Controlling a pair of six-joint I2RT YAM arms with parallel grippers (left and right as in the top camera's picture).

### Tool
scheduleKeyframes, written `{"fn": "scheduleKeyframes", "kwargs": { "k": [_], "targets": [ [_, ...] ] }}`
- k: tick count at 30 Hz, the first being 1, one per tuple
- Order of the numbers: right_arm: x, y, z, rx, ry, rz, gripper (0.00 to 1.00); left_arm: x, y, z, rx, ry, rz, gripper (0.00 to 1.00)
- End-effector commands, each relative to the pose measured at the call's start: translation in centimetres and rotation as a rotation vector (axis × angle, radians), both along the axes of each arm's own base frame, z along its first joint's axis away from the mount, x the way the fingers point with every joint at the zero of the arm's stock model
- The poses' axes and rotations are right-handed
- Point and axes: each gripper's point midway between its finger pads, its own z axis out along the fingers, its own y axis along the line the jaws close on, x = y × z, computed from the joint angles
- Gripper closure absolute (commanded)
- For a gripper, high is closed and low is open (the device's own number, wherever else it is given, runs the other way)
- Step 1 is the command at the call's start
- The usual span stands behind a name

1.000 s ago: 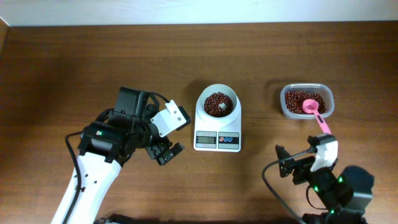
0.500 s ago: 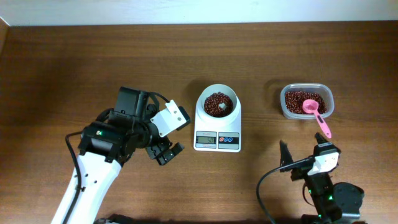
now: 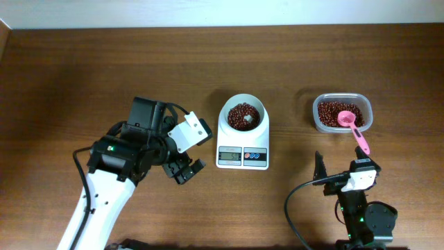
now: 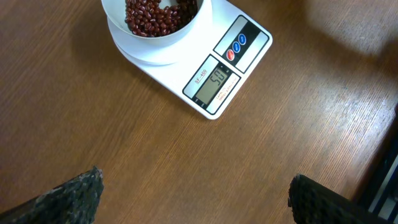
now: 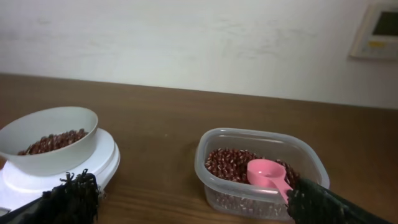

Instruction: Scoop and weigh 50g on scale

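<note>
The white scale [image 3: 242, 147] stands mid-table, and its round white bowl [image 3: 244, 116] holds red beans. In the left wrist view the scale's display [image 4: 215, 80] seems to read 50. A pink scoop [image 3: 352, 128] lies with its cup in the clear tub [image 3: 341, 101] of beans, its handle sticking out over the front rim. My left gripper [image 3: 183, 169] hangs open over bare wood, left of the scale and holding nothing. Just in front of the scoop's handle, my right gripper [image 3: 340, 171] is open, apart from it and empty.
The table's far edge meets a pale wall [image 5: 199, 43]. Bare wood lies between the scale [image 5: 93, 165] and the tub [image 5: 261, 140]. The left arm [image 3: 104, 187] slants up from the front left, and the right arm's base [image 3: 364, 219] sits at the front right.
My right gripper has moved slightly closer to the scoop's handle. The left arm, the scale and the scoop have not moved.
</note>
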Motion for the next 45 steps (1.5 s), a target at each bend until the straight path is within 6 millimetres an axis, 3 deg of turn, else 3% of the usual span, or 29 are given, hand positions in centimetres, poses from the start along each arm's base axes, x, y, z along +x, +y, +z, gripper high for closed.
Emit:
{"fn": "scheduleKeyframes", "kwargs": {
  "k": [1,13,19,23,45],
  "targets": [
    [0.0,-0.6,-0.4,0.039,0.009,-0.043,0.01,0.2,0.1,0.8,-0.007,-0.027,-0.002,0.01],
    [0.0,-0.5,-0.5,0.008,0.010,-0.033,0.01,0.2,0.1,0.8,-0.006,-0.026,-0.002,0.01],
    [-0.1,1.6,-0.5,0.007,0.010,0.049,0.01,0.2,0.1,0.8,-0.007,-0.027,-0.002,0.01],
    [0.0,0.7,-0.5,0.007,0.010,0.013,0.01,0.2,0.1,0.8,-0.006,-0.026,-0.002,0.01],
    [-0.1,0.9,-0.4,0.007,0.008,0.021,0.01,0.1,0.1,0.7,-0.002,-0.022,0.000,0.01]
  ]
}}
